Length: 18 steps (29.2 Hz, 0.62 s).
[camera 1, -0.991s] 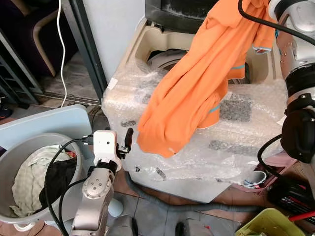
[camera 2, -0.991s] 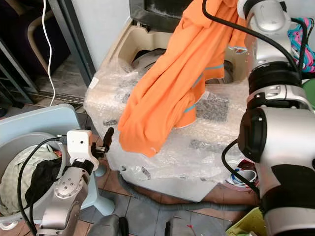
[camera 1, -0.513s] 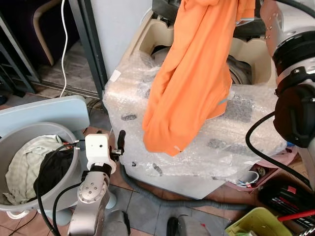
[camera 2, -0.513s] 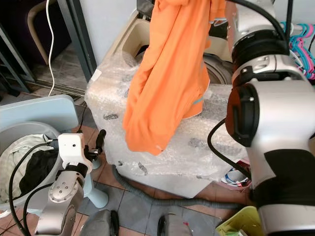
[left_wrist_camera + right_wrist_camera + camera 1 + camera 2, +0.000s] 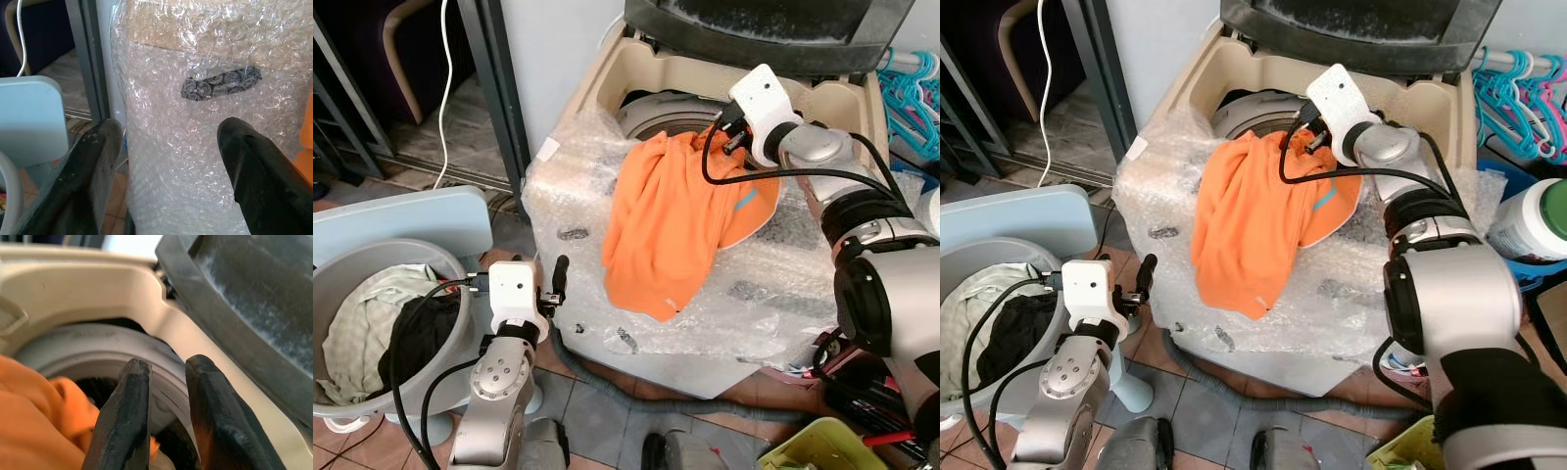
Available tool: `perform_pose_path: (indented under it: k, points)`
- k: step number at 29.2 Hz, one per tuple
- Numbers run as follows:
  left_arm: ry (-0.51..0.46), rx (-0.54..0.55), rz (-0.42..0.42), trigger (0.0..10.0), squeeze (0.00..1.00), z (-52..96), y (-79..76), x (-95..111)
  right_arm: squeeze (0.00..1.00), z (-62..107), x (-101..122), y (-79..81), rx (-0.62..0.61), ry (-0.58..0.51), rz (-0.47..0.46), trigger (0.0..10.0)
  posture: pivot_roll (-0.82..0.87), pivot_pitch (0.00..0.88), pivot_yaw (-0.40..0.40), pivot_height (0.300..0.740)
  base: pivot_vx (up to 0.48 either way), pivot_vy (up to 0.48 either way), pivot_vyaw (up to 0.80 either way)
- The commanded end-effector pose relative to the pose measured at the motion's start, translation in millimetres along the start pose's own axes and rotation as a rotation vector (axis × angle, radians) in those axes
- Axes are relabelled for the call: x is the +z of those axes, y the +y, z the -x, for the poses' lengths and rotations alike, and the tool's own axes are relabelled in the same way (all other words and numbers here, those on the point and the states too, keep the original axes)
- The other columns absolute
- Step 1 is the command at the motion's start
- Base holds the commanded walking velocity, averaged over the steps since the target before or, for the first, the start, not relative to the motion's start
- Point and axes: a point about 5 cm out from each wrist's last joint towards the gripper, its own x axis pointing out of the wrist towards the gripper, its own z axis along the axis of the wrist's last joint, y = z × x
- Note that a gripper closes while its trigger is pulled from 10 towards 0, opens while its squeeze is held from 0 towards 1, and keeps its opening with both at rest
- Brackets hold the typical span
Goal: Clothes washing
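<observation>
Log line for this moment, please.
right gripper: over washer drum, open | orange shirt: draped over drum rim, hanging down front | left gripper: idle, open

Home laundry corner: top-load washer [image 5: 636,69], laundry basket [image 5: 337,294], hangers [image 5: 1513,83].

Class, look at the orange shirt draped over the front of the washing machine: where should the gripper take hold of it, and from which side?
Grip the bunched upper end of the orange shirt, at the drum opening beside the right gripper, coming from above. There the cloth gathers into thick folds that pinch easily, while the lower part hangs flat against the bubble wrap. Lifting from the top would probably let it slide into the washing machine.
</observation>
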Motion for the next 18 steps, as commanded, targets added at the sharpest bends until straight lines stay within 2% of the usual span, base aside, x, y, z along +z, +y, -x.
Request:
perform_pose_path:
  k: [1,3,5,6,9,10,12,13,15,17,18]
  points:
    - [0.011,-0.016,0.000,10.0,0.00,-1.1,-2.1,-2,1.00,11.9,28,-20.4,0.039,-0.185,-0.033,10.0,0.03,0.066,-0.022,0.740,0.000,0.000,0.00]
    - [0.010,-0.021,0.002,10.0,0.00,-1.3,-2.7,-2,1.00,15.7,30,-22.7,0.059,-0.208,-0.031,10.0,0.03,0.066,-0.022,0.740,0.000,0.000,0.00]
    - [0.005,-0.030,0.004,10.0,0.00,-1.9,-2.6,0,1.00,29.5,28,-26.2,0.155,-0.246,-0.067,10.0,0.03,0.057,-0.007,0.740,0.000,0.000,0.00]
    - [0.006,-0.039,0.001,10.0,0.00,-2.5,-1.9,0,1.00,46.9,21,-24.4,0.265,-0.242,-0.084,10.0,0.02,0.057,0.002,0.740,0.000,0.000,0.00]
    - [0.011,-0.046,0.002,10.0,0.00,-3.0,-0.6,0,1.00,67.9,6,-18.3,0.351,-0.198,-0.113,10.0,0.01,0.061,0.012,0.740,0.000,0.000,0.00]
    - [0.019,-0.058,-0.003,10.0,0.00,-3.3,-1.1,-1,1.00,80.1,-12,-8.7,0.405,-0.136,-0.129,10.0,0.00,0.063,0.022,0.740,0.000,0.000,0.00]
    - [0.020,-0.072,-0.005,10.0,0.00,-4.1,-2.0,-1,1.00,86.4,-37,2.4,0.397,-0.044,-0.086,10.0,0.00,0.065,0.029,0.740,0.000,0.000,0.00]
    - [0.018,-0.081,-0.005,10.0,0.00,-5.3,-2.8,-1,1.00,84.4,-61,7.9,0.310,0.045,-0.048,10.0,-0.01,0.066,0.032,0.740,0.000,0.000,0.00]
    - [0.017,-0.083,-0.006,10.0,0.00,-6.2,-3.1,0,1.00,82.3,-70,13.4,0.272,0.070,-0.028,10.0,-0.01,0.065,0.034,0.740,0.000,0.000,0.00]
    - [0.010,-0.088,-0.007,10.0,0.00,-7.8,-3.5,1,1.00,77.5,-78,30.2,0.231,0.059,-0.080,10.0,0.00,0.065,0.036,0.740,0.000,0.000,0.00]
    - [0.007,-0.091,-0.008,10.0,0.00,-8.2,-3.8,2,1.00,72.3,-82,42.0,0.161,0.048,-0.141,10.0,0.00,0.065,0.037,0.740,0.000,0.000,0.00]
